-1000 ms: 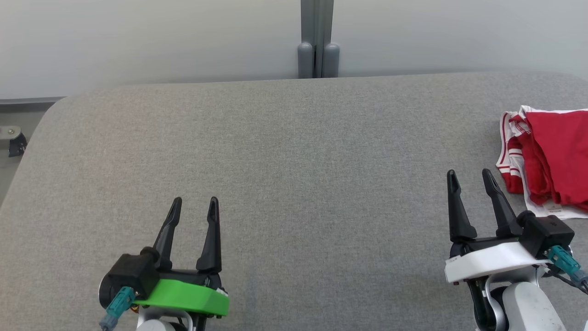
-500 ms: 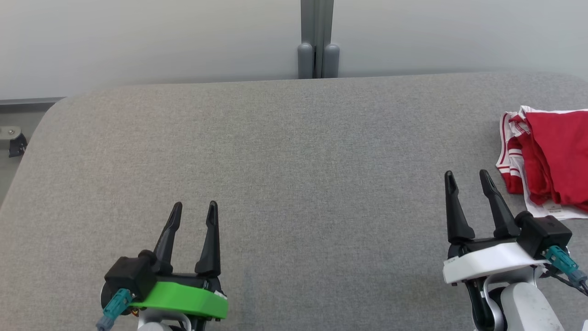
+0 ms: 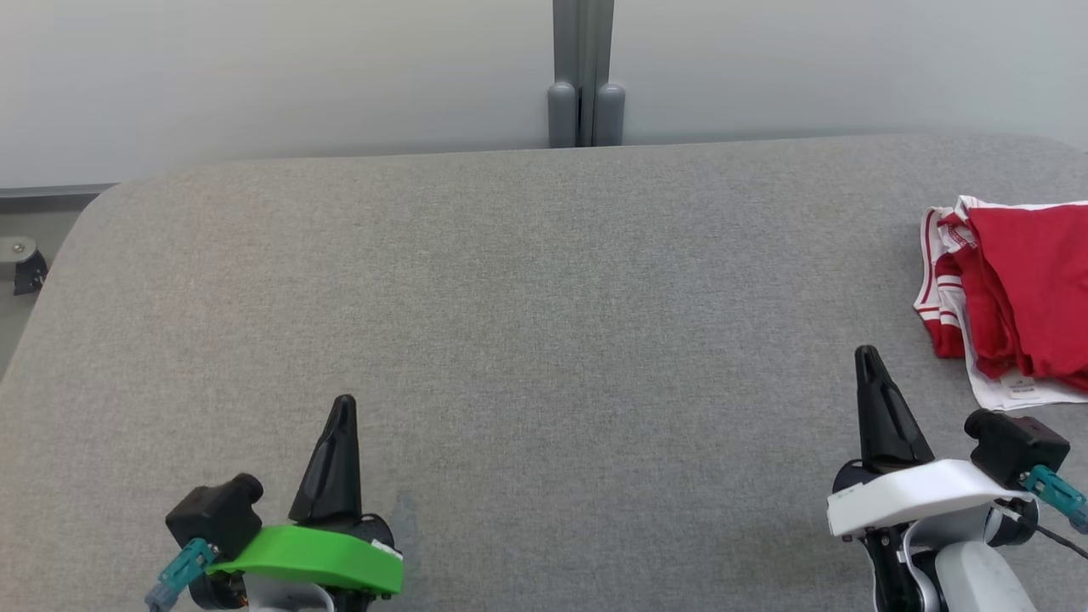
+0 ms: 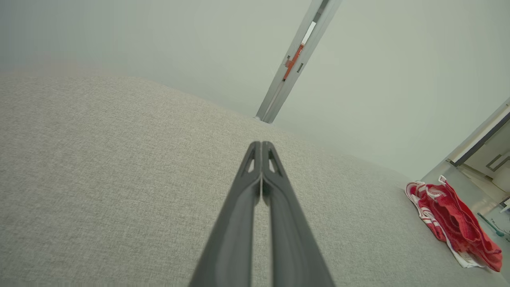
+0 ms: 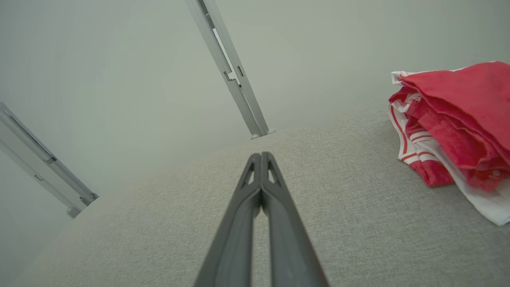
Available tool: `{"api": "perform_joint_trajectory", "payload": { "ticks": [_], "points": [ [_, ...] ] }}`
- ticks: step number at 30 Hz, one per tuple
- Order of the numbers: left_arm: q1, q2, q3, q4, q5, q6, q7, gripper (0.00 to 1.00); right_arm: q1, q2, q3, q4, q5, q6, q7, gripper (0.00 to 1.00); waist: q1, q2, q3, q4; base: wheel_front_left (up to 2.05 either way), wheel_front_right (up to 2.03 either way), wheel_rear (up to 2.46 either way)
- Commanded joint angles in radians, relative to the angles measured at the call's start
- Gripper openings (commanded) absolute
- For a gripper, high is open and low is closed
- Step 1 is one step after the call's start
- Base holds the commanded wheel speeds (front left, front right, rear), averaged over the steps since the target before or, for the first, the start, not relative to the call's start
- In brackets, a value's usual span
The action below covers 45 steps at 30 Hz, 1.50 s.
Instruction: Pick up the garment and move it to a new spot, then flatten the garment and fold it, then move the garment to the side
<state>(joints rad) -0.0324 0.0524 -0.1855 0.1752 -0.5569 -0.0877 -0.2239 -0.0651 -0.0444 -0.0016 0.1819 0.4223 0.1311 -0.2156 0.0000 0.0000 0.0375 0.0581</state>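
Observation:
The garment point(image 3: 1016, 297) is red with white striped trim and lies folded in a pile at the right edge of the grey table point(image 3: 544, 323). It also appears far right in the left wrist view point(image 4: 450, 221) and upper right in the right wrist view point(image 5: 454, 123). My right gripper point(image 3: 867, 357) is shut with nothing in it, near the front edge, a little left of and nearer than the garment. At the front left, far from the garment, my left gripper point(image 3: 343, 404) is shut and holds nothing. Both wrist views show fingertips pressed together point(image 4: 261, 145) point(image 5: 261, 155).
A pale wall with a grey vertical post point(image 3: 582, 72) stands behind the table's far edge. A small caster point(image 3: 25, 268) sits on the floor past the table's left edge. The table's rounded left corner is at upper left.
Both grippers have shut from open and moved down a little. The garment has not moved.

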Motion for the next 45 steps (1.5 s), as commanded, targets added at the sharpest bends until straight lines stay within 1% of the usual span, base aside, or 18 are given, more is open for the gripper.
{"api": "perform_joint_trajectory", "payload": {
  "ticks": [1,11,22,45],
  "points": [
    [-0.017,0.009,0.012,-0.010,-0.039,-0.006,0.006,0.00,-0.019,-0.006,-0.006,-0.011,0.042,0.000,0.010,0.00,0.0000,0.0000,0.000,-0.001,0.00,0.00,0.00],
    [-0.029,0.017,0.040,0.005,-0.194,-0.012,0.043,0.00,-0.024,-0.008,-0.019,-0.001,0.207,0.000,0.053,0.00,0.0000,0.0000,-0.004,-0.006,0.00,0.00,0.00],
    [-0.039,0.023,0.070,0.015,-0.341,-0.018,0.080,0.00,-0.029,-0.010,-0.032,0.008,0.365,0.000,0.096,0.00,0.0000,0.0000,-0.007,-0.011,0.00,0.00,0.00],
    [-0.053,0.029,0.128,0.030,-0.591,-0.027,0.150,0.00,-0.036,-0.012,-0.056,0.025,0.638,0.000,0.171,0.00,0.0000,0.0000,-0.013,-0.023,0.00,0.00,0.00]
  ]
}}
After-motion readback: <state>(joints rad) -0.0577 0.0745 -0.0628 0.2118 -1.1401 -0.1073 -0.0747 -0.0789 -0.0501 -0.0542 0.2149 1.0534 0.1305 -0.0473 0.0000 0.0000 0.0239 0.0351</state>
